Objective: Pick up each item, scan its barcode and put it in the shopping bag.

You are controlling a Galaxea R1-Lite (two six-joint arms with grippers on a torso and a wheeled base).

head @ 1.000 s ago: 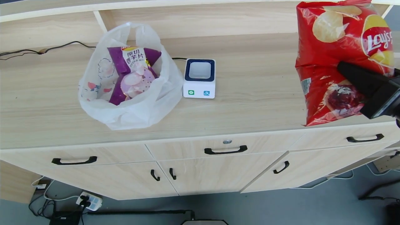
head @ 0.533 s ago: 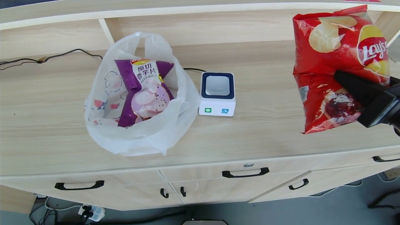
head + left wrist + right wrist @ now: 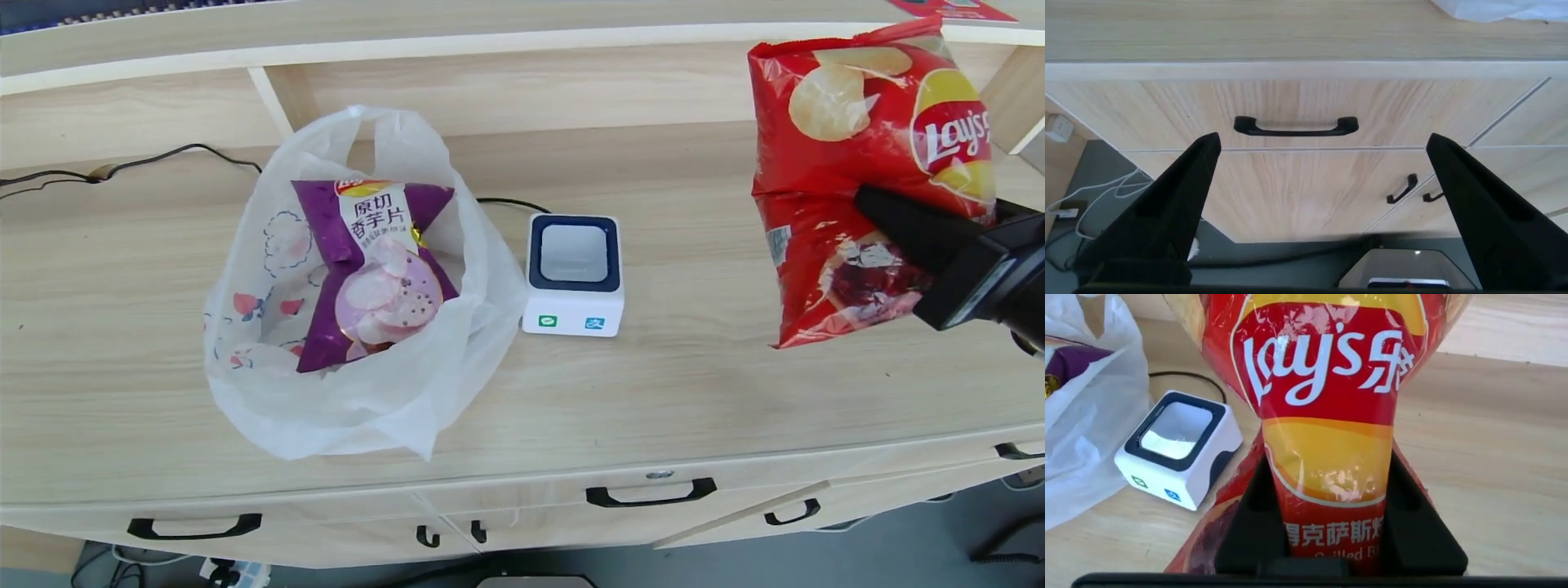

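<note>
My right gripper (image 3: 902,224) is shut on a red bag of potato chips (image 3: 857,155), held upright above the right part of the wooden counter (image 3: 694,384). In the right wrist view the red bag (image 3: 1331,392) is squeezed between the black fingers (image 3: 1417,510). The white scanner (image 3: 574,275) with a dark-rimmed window stands mid-counter, left of the bag; it shows again as the scanner (image 3: 1180,457) from the wrist. A white plastic shopping bag (image 3: 359,392) lies open left of the scanner with a purple chip bag (image 3: 371,269) inside. My left gripper (image 3: 1319,216) is open, low in front of the cabinet drawers.
A black cable (image 3: 163,159) runs along the counter's back left. A raised wooden shelf (image 3: 490,49) borders the far side. Drawers with black handles (image 3: 651,494) line the front below the counter edge. Bare counter lies between the scanner and the red bag.
The head camera has shifted, so the whole counter sits lower in the picture. The red bag in my right gripper has edged slightly left, toward the scanner.
</note>
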